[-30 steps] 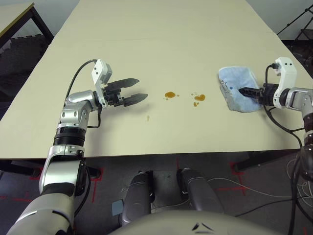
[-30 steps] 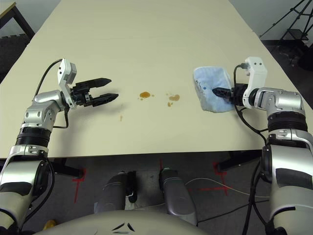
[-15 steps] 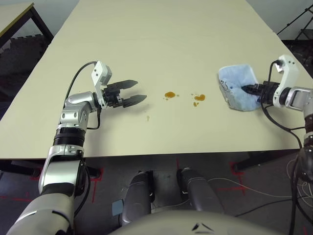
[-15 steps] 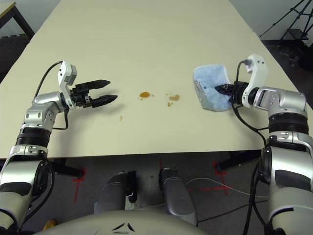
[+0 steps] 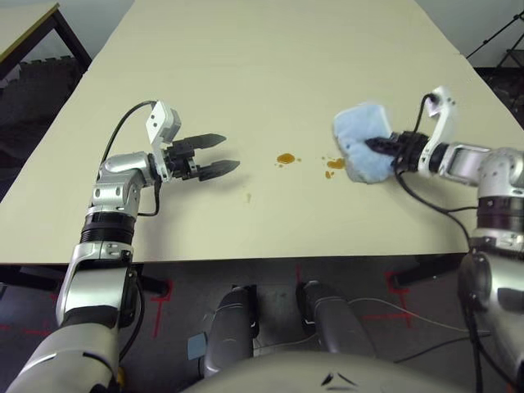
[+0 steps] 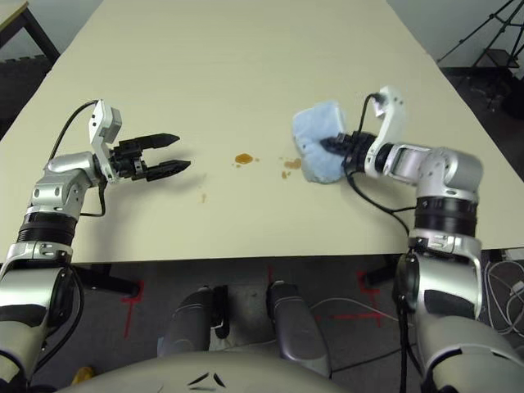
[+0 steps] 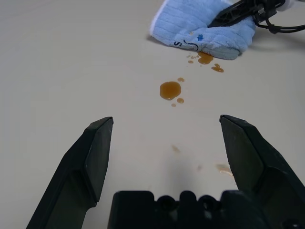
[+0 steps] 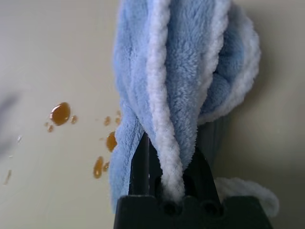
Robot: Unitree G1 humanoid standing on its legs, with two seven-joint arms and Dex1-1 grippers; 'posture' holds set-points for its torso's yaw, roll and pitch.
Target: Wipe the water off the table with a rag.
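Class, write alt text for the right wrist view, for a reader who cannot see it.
A light blue rag with white edging is pinched in the robot's right gripper. Beside it, small amber-brown puddles and droplets of water dot the pale table, some right at the rag's edge.

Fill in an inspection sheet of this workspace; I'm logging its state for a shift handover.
Surface: pale cream-yellow table, amber-brown puddles near its middle, faint spots toward the left gripper
Rag: light blue, fluffy, white-edged, bunched, at the right-hand puddles
Clutter: nothing seen
Left gripper: open, above the table
Right gripper: shut on the rag
Cables: black, along both arms; pale ones on the floor
Surroundings: tan table at far left, red floor marks
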